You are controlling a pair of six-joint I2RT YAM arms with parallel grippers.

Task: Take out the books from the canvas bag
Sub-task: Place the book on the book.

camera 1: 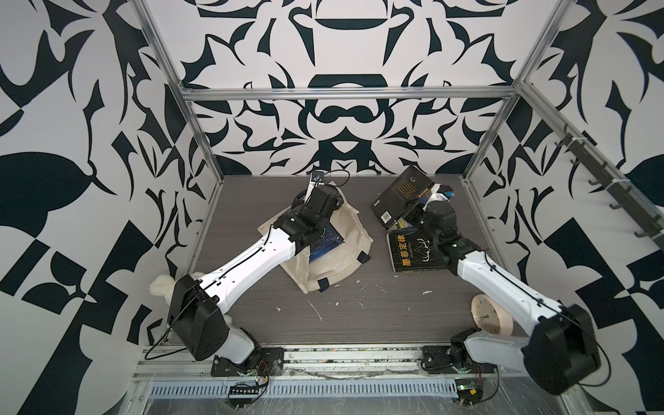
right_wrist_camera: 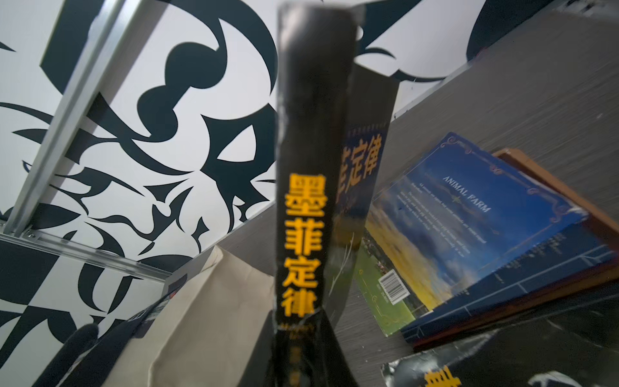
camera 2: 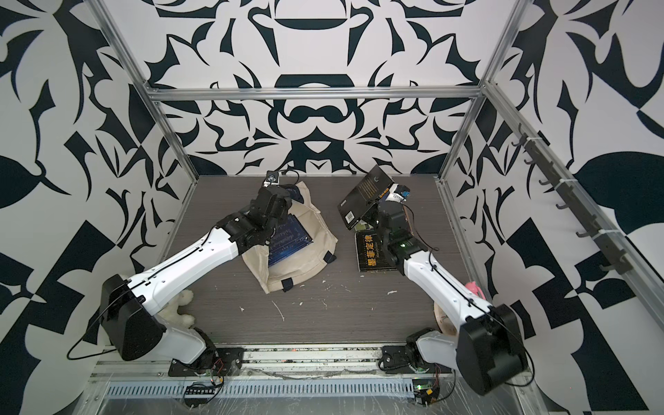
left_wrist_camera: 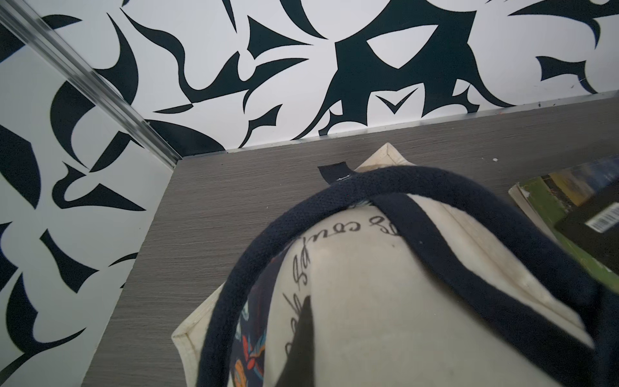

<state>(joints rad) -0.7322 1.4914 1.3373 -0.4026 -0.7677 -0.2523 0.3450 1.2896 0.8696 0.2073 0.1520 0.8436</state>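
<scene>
Two small things sit closest: a round clock [camera 1: 490,318] by the right arm's base and a white plush bear [camera 2: 179,305] by the left arm's base. Farther in, the canvas bag [camera 1: 345,262] lies in the middle of the table [camera 1: 359,316]. A blue book [camera 1: 325,246] shows in its opening, partly under the left arm. The left gripper [camera 1: 328,199] is at the far end of the bag. Its jaws are pressed together, pinching the bag's cloth near a navy strap [left_wrist_camera: 435,181].

To the right of the bag, not touching it, a flat black book [camera 1: 413,251] with yellow letters lies on the table. Just behind it lies the Animal Farm book [right_wrist_camera: 469,214], blue and green, with a barcode showing. Above these, the right gripper [camera 1: 418,206] pinches a lifted black book [camera 1: 400,197] by one edge. That book is tilted up in the air, and its barcode faces up.
</scene>
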